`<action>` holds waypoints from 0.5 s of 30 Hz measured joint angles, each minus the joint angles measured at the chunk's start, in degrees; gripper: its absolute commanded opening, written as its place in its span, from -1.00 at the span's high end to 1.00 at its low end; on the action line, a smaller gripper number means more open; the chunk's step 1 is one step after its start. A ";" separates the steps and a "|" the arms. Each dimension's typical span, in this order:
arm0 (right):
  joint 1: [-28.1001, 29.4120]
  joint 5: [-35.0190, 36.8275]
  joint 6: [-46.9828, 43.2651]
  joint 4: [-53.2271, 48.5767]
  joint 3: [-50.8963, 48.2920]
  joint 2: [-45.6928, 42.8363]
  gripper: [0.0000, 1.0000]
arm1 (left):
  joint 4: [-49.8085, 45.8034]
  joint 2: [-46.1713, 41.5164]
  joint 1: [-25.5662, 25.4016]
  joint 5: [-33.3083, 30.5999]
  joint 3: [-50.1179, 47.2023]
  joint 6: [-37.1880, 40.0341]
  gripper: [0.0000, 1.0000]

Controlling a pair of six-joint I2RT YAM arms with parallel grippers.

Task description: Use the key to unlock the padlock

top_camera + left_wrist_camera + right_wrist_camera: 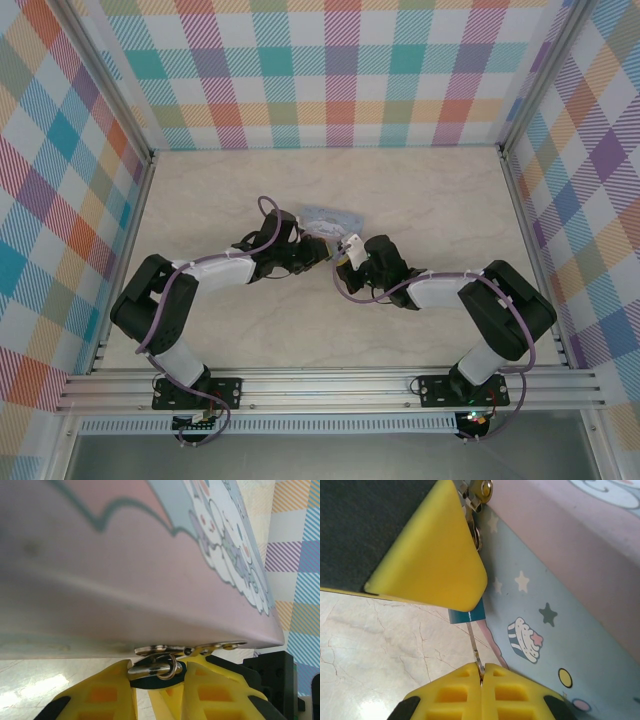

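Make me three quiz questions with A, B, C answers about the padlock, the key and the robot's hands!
1. Where is the padlock? A on the wall; B on an arm's base; C against the tin.
2. What colour is the padlock's body? A blue; B red; C black.
3. What is the right gripper doing? A open wide; B shut on the key; C shut on the tin.
Answers: 1 C, the right wrist view shows it at the tin's starry side. 2 A, its body shows blue there. 3 B, it pinches the thin key, which runs up to the padlock.
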 measured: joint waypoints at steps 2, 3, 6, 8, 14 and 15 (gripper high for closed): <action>0.00 0.09 0.00 0.00 0.00 0.00 1.00 | -0.04 0.00 0.00 -0.02 0.00 0.04 0.59; 0.00 0.09 -0.02 0.00 0.00 0.00 1.00 | -0.11 0.00 0.00 -0.04 0.00 0.07 0.59; 0.00 0.17 -0.02 -0.02 0.00 -0.07 1.00 | -0.17 0.00 0.00 -0.20 0.00 0.50 0.59; -0.04 0.35 0.00 -0.22 0.00 -0.28 1.00 | -0.15 0.00 -0.02 -0.22 0.00 0.98 0.59; -1.01 -0.20 0.00 -1.42 0.00 -1.88 1.00 | 0.26 -0.02 -0.02 -0.20 0.00 1.77 0.59; -1.07 -0.37 0.02 -1.64 0.00 -2.03 1.00 | 0.24 -0.02 -0.02 -0.20 0.00 1.81 0.59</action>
